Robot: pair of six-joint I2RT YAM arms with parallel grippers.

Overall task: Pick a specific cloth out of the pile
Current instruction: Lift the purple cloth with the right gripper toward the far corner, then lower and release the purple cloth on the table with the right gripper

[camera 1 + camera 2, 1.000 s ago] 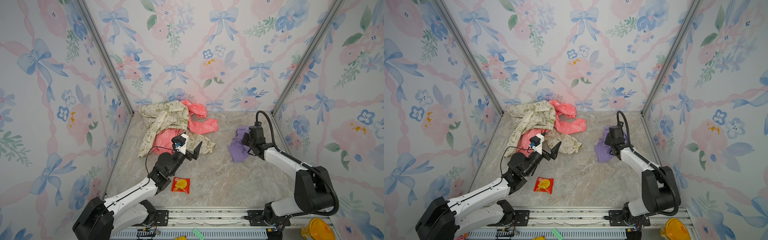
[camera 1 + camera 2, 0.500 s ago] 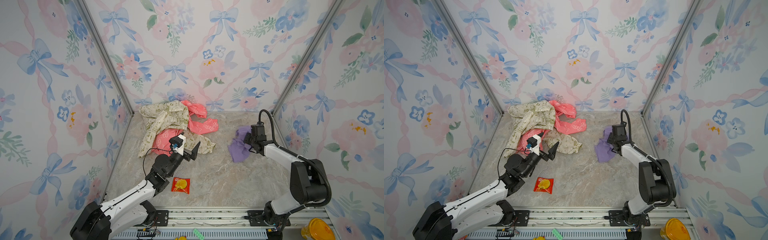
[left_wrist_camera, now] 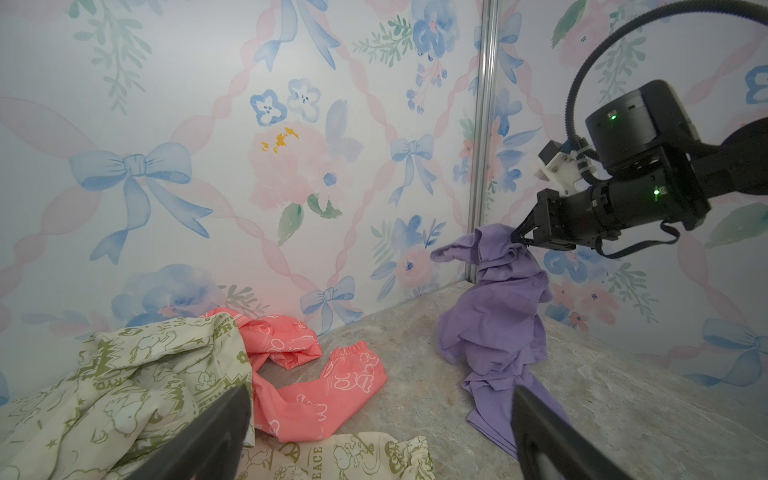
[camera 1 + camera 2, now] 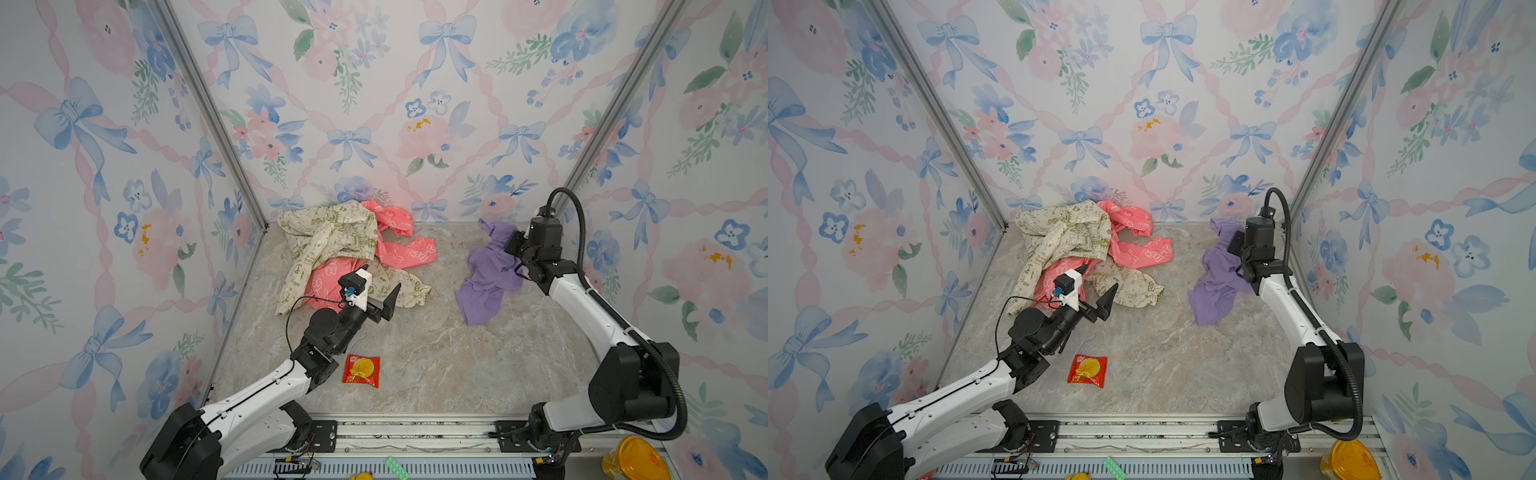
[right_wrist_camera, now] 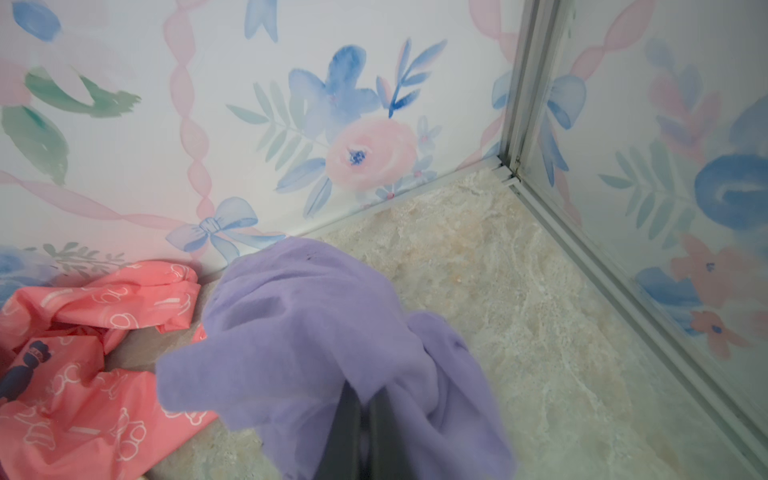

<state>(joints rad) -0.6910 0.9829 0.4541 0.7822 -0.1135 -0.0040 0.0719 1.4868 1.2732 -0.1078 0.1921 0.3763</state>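
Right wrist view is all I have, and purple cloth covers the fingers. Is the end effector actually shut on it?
Observer: Yes. The left wrist view shows the right end effector pinching the cloth by its upper end, while the lower end lies on the table.
Operator: Is it clear of the pile?
Observer: Yes. In both top views bare table separates it from the pile.
Operator: And the other arm?
Observer: The left end effector is open and empty, near the pile's front edge.
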